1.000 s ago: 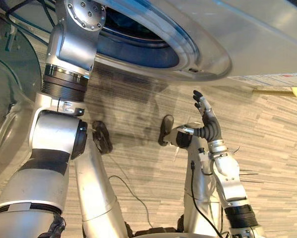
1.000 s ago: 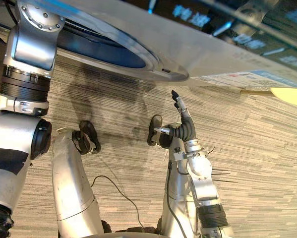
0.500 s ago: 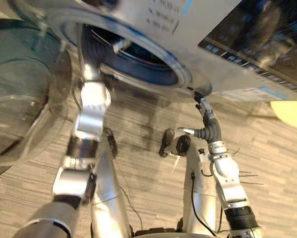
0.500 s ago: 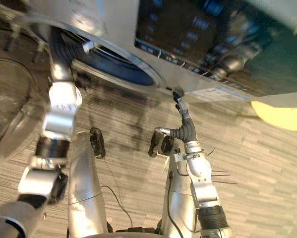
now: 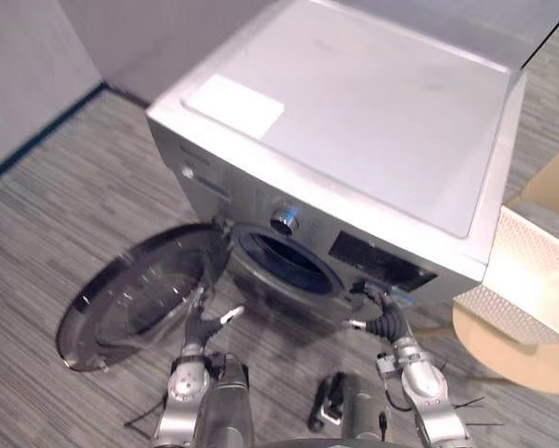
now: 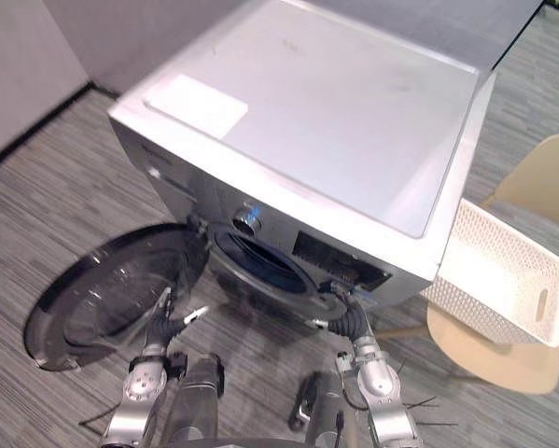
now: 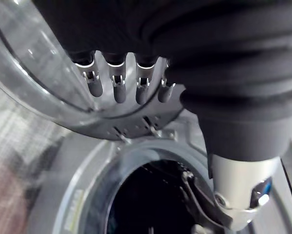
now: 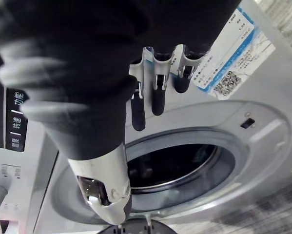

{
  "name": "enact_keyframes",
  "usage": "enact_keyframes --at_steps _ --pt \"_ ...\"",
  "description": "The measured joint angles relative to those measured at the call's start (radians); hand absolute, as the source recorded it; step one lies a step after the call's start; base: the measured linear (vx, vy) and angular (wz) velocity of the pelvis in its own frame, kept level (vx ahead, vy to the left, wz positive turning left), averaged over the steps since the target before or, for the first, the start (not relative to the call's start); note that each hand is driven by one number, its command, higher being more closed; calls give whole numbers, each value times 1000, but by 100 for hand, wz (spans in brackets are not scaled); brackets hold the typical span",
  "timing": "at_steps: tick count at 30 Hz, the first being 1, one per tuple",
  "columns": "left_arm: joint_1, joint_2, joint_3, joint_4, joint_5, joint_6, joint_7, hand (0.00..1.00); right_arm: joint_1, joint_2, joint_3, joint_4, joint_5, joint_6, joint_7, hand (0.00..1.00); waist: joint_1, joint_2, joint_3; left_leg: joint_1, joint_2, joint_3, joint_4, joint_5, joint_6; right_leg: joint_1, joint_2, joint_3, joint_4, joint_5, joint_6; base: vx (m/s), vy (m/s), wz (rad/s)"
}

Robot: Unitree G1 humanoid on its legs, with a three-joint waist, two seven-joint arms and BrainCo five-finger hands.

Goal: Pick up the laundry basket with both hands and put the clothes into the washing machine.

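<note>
Your left hand [image 5: 201,325] and right hand [image 5: 380,310] hang before the washing machine [image 5: 354,121], whose door [image 5: 134,299] stands wide. Both hands' fingers are straight and hold nothing. The white laundry basket [image 6: 494,271] sits on the chair [image 6: 540,177] right of the machine.

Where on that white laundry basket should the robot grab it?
At both short ends at once: the laundry basket has a slot handle in the end wall away from the washing machine, and the opposite end likely matches. Come from above, as it sits open side up on the chair.
</note>
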Motion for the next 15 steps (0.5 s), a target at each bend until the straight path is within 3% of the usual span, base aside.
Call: enact_keyframes --at_steps 3,9,14,15 --pt "-27 -2 29 216 -10 3 -17 0 -60 0 -46 230 0 15 -14 0 -7 23 -27 132 -11 29 -201 88 8 101 31 5 -182 87 15 118 70 -15" --pt "-25 7 29 355 -10 4 -41 0 -99 0 -116 451 4 44 -36 0 -24 33 -31 286 -19 83 -347 135 17 232 79 43 -379 191 32 55 70 -26" --pt "-59 6 23 376 -21 2 -53 0 -134 -3 -126 516 13 58 -58 0 -28 47 -12 280 -28 139 -346 145 35 183 76 99 -376 253 24 -76 56 -44" --pt "-84 7 19 378 -22 2 -53 0 -138 -4 -125 519 26 62 -59 0 -28 32 3 266 -42 135 -339 148 41 137 59 98 -308 258 20 -147 68 -9"
